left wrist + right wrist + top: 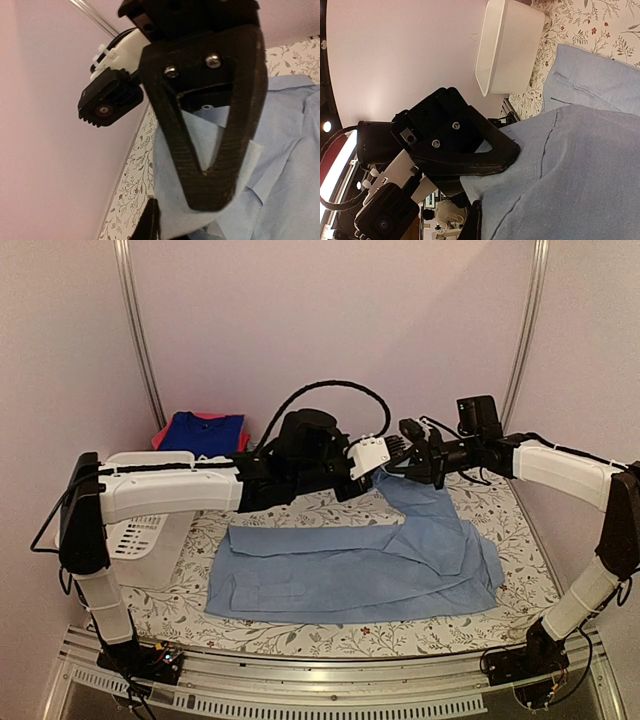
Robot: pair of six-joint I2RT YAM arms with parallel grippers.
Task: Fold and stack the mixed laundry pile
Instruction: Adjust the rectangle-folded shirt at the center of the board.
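Folding the pale-blue shirt on the counter, right of the basket.
From above: judged partway, with a blue item folded on a pink-red one beyond the basket and the shirt half folded; left hand and right hand level, tip to tip over its far edge. Left wrist: clamped on a shirt fold. Right wrist: pinched shut on the same cloth.
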